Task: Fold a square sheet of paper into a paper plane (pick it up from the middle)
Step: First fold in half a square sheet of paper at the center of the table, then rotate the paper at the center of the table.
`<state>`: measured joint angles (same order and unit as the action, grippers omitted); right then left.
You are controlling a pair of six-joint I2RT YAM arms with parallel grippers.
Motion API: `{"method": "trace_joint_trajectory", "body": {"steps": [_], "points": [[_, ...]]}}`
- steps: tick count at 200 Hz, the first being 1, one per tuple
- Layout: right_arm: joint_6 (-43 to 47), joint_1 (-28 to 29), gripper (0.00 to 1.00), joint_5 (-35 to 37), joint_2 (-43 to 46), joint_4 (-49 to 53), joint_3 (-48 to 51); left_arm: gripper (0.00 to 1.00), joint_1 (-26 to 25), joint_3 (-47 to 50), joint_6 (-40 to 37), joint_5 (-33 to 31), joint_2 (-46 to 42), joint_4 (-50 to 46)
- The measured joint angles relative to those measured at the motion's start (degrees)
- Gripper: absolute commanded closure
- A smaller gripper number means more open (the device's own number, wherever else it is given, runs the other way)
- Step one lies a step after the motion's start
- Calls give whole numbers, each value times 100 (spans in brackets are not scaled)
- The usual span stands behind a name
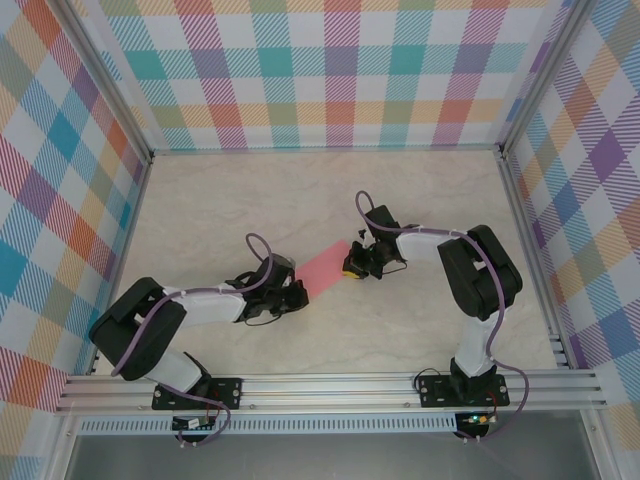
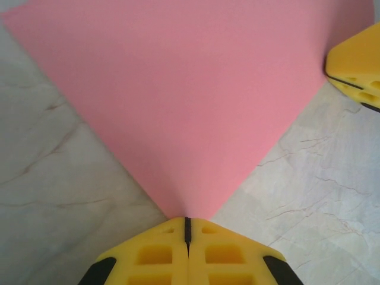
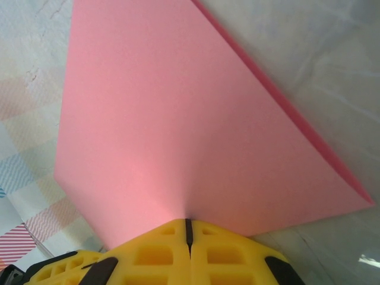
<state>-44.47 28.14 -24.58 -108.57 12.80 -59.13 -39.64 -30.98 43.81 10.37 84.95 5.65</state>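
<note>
Here, the paper (image 1: 325, 263) is pinched at opposite ends by the closed left jaws and right jaws, and could be torn if overstretched.

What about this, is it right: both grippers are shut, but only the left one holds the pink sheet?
Not quite. Both grippers are shut, but the right gripper holds the pink sheet too, as the right wrist view shows; the left gripper pinches its other end.

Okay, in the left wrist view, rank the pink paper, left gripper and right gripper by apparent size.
Largest: pink paper
Then: left gripper, though it's nearest the camera
Smallest: right gripper, cut off by the frame edge
</note>
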Motion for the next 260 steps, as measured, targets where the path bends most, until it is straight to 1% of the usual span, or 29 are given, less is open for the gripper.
{"method": "trace_joint_trajectory", "body": {"steps": [15, 32, 36, 58, 66, 89, 116, 136, 166, 194, 213, 240, 260], "points": [[44, 7, 95, 15, 0, 63, -39, 100, 44, 9, -22, -70, -162, -284], [160, 55, 92, 146, 20, 160, -107, 93, 114, 4, -85, -179, -389, -649], [195, 83, 90, 210, 33, 186, -133, 91, 138, -2, -103, -214, -461, -737], [393, 269, 85, 745, 63, 428, -365, 72, 308, -127, -144, -404, -791, -1143], [459, 345, 84, 933, 72, 557, -498, 66, 398, -210, -166, -470, -894, -1250], [557, 680, 84, 1338, 70, 883, -1047, 54, 721, -442, -125, -625, -1054, -1467], [599, 1102, 84, 1556, -140, 1095, -1757, 50, 1165, -518, -98, -702, -1088, -1674], [599, 1344, 84, 1641, -514, 1213, -2166, 43, 1432, -518, -92, -732, -1091, -1856], [597, 1515, 84, 1794, -1071, 1515, -2527, 34, 1679, -516, -50, -732, -1145, -2085], [605, 1598, 84, 1834, -1300, 1759, -2804, 23, 1921, -511, -37, -741, -1250, -2234], [765, 1670, 84, 1668, -1381, 1788, -2946, 18, 2033, -501, -44, -750, -1342, -2291], [1276, 1884, 83, 1239, -1462, 1812, -2889, 14, 2181, -485, -92, -752, -1386, -2358], [1676, 1967, 83, 986, -1276, 1670, -2511, 12, 2253, -483, -144, -750, -1386, -2354]]}}
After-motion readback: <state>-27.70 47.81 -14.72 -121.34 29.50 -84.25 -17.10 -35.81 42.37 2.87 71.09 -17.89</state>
